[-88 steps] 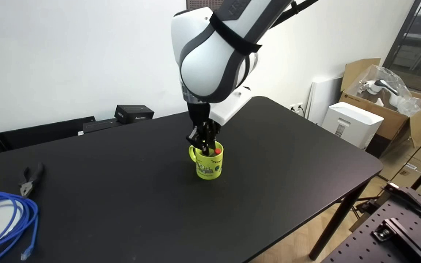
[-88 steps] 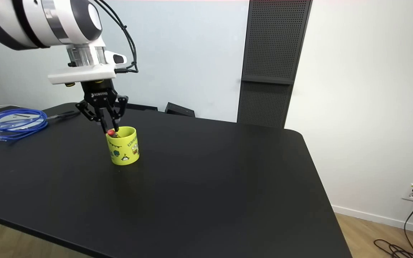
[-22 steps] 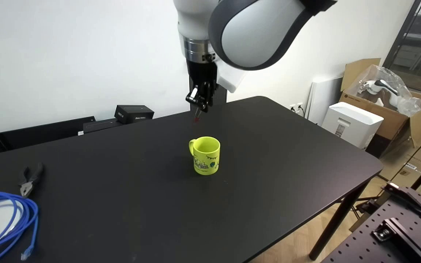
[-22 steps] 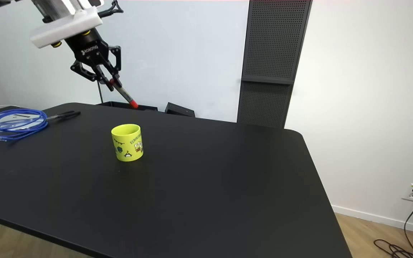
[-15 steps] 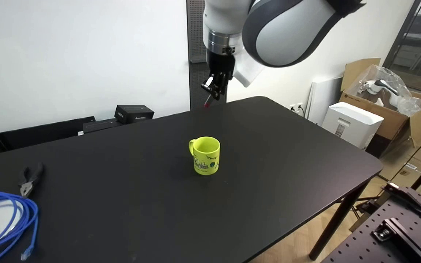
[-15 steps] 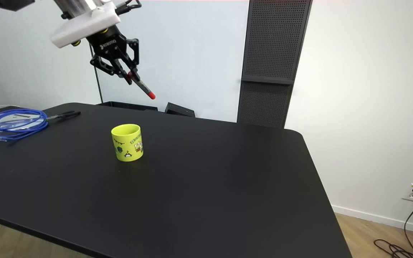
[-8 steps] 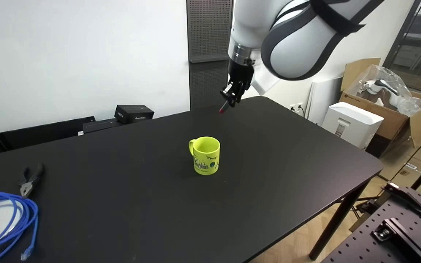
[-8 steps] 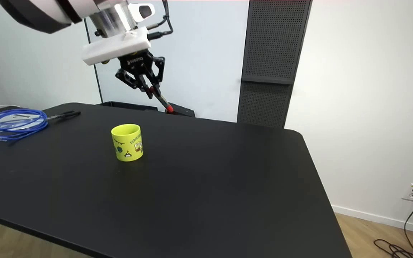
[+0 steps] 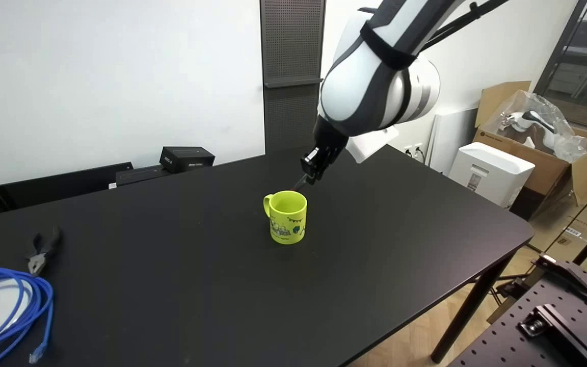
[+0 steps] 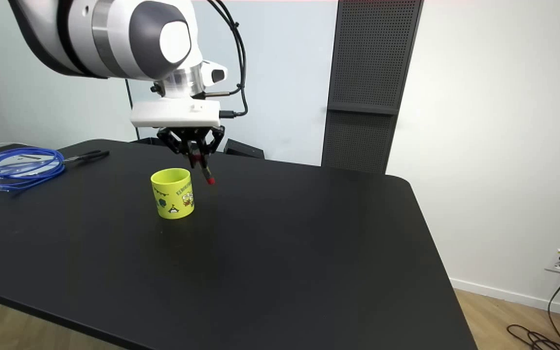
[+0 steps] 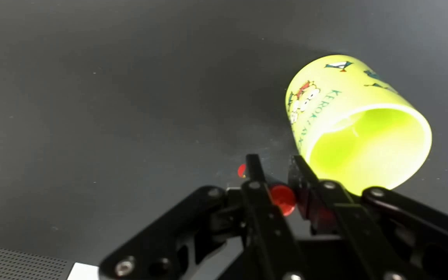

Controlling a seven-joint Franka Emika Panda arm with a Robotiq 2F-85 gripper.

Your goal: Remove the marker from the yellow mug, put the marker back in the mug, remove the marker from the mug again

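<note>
"Nearest, in the wrist view?"

"The black two-fingered gripper [image 11: 275,164], its fingers nearly together, holding the slim, dark, red-ended marker [image 11: 283,199]."

"And where's the marker?"

"Tilted, outside and just beside the bright yellow-green printed mug [image 11: 333,91], which stands upright on the black table [image 10: 309,267]."

"Farther off?"

"In an exterior view, a dark, perforated panel [image 10: 372,58] against the white wall [image 10: 494,121]."
</note>
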